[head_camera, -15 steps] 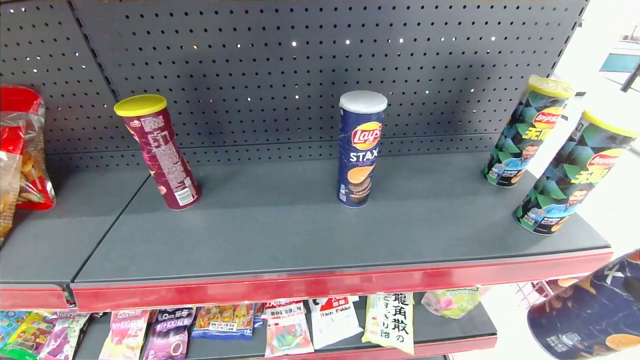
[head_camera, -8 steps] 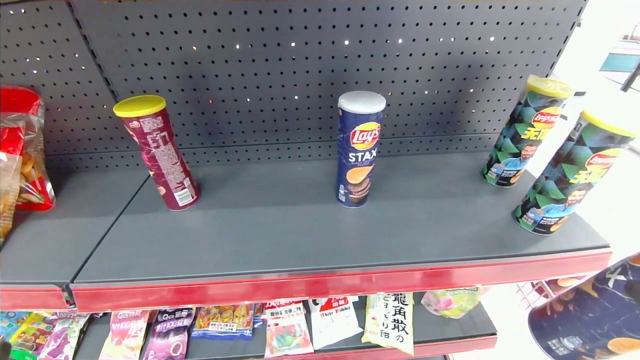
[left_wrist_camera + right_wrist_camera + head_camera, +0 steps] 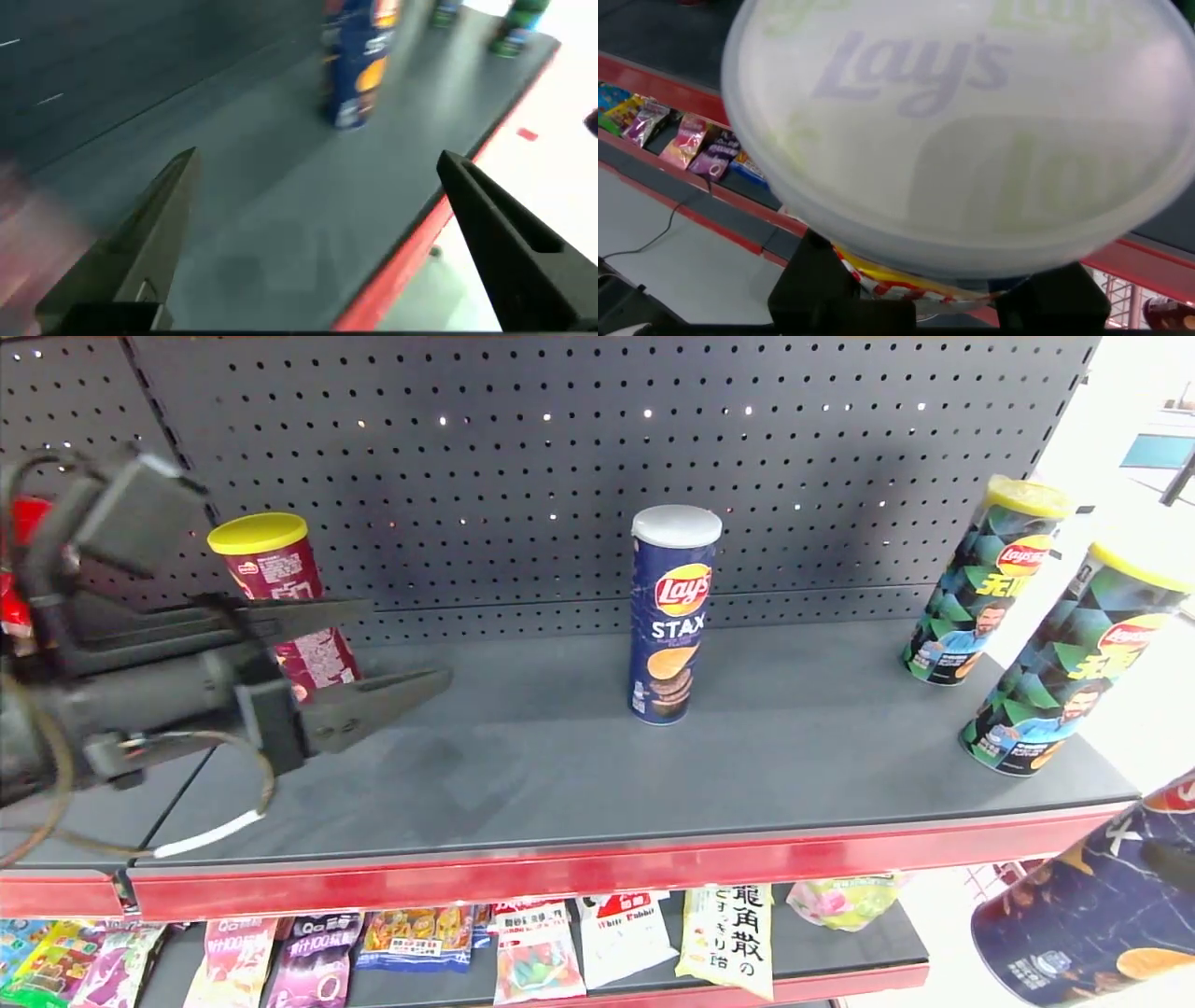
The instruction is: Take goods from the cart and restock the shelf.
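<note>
A grey pegboard [image 3: 560,448] backs the top shelf [image 3: 523,775], which has a red strip along its near edge. Four tubes of crisps stand on it, well apart from one another. A maroon can [image 3: 280,569] with a yellow lid is at the far left, a standing blue can [image 3: 670,616] with a grey lid is in the middle, and two green cans [image 3: 985,583] [image 3: 1064,663] with yellow lids are at the right end, one nearer the edge than the other. Most of the shelf floor between them is bare. A lower shelf beneath carries a row of snack packets [image 3: 532,952].

The left gripper [image 3: 406,642] hovers over the left part of the shelf, just in front of the maroon can. Its fingers are spread wide and empty, touching nothing. The right gripper [image 3: 934,299] is low at the near right, below the level of the red strip. Its fingers are clenched on a carried can [image 3: 1083,915], a dark blue tube like the one in the middle, and its clear lid faces the right wrist camera.

As a judgement, restocking is partly done: a few cans are up, but wide gaps remain. The carried can is off the cart and not yet on the shelf. It has to be lifted over the red edge and stood upright in a free spot, perhaps beside its blue match, and then more goods fetched. How many remain on the cart cannot be told
</note>
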You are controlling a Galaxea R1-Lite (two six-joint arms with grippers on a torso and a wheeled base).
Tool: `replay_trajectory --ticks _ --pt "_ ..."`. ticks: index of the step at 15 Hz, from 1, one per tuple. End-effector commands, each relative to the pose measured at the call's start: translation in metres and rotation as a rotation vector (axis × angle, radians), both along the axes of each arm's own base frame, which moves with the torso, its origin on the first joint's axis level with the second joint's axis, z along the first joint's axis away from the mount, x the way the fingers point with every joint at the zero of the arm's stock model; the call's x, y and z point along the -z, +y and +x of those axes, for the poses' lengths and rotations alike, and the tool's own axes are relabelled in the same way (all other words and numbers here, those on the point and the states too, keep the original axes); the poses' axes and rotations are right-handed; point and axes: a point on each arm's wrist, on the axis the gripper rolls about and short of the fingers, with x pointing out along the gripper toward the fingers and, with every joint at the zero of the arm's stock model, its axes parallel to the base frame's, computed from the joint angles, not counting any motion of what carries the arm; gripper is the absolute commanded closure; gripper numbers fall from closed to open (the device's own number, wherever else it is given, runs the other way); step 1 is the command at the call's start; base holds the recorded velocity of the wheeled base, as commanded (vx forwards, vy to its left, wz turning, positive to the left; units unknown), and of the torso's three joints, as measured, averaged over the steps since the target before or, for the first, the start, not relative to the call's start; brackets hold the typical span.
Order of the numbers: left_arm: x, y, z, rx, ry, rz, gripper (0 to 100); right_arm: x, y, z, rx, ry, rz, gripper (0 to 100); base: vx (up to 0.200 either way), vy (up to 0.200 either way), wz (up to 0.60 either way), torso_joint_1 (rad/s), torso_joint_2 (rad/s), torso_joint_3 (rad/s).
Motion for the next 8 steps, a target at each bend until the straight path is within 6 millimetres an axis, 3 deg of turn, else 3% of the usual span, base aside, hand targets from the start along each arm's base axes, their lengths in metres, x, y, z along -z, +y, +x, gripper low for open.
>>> replay_trajectory --ticks 1,8 --pt "0.034 -0.069 0.068 0.151 0.061 0.033 0 -0.004 0.001 0.008 -0.002 0.016 -0.003 100 0.0 0.0 0.0 0.0 0.0 0.0" --pt "0.033 -0.116 0.113 0.199 0.015 0.016 0 -0.002 0.001 0.009 -0.002 0.025 -0.004 100 0.0 0.0 0.0 0.0 0.0 0.0"
